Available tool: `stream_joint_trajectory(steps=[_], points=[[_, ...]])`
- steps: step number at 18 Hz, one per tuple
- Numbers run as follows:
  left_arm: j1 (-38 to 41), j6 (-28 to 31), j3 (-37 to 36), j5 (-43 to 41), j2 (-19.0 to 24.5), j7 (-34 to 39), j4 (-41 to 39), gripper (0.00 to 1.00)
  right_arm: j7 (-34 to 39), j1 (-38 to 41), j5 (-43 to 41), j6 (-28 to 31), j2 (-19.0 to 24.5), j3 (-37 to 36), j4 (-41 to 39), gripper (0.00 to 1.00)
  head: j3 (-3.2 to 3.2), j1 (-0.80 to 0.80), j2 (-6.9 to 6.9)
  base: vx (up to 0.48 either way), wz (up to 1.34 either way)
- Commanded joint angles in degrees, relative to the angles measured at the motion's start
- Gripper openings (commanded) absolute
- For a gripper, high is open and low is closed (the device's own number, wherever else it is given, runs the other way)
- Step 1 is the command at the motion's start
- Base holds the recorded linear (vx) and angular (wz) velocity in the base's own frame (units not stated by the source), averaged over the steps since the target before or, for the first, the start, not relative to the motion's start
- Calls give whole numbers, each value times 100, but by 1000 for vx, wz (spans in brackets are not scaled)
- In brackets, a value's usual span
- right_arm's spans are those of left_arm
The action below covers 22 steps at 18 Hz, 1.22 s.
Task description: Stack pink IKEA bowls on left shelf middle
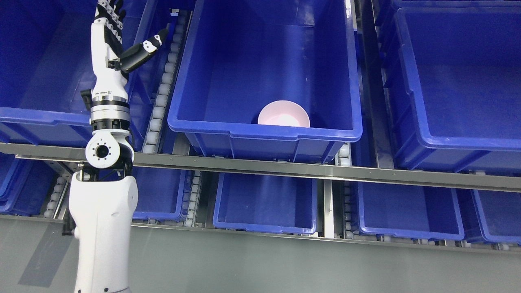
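Shelving of steel rails (285, 169) and roller tracks fills the view, carrying rows of blue bins on two levels so that each can slide toward the near edge. At the centre of the upper level sits the largest fully visible bin (264, 126), and a single pink bowl (283, 113) rests upright against its near wall, probably as the base for a stack. At left, the left arm (103, 211) rises from the near edge, its left hand (112, 40) raised over the neighbouring left bin. Its fingers (106, 14) are spread, the thumb (142, 49) angled right, and hold nothing. No right arm is visible.
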Motion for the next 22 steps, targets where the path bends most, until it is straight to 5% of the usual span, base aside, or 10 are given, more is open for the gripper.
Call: stream_joint_trajectory(steps=[1, 22], points=[[179, 12, 142, 93, 96, -14, -834, 100, 3, 167, -230, 12, -100, -62, -193, 100, 0, 0, 0, 0, 0], [557, -23, -605, 93, 96, -49, -816, 100, 3, 167, -230, 12, -100, -62, -193, 100, 0, 0, 0, 0, 0]])
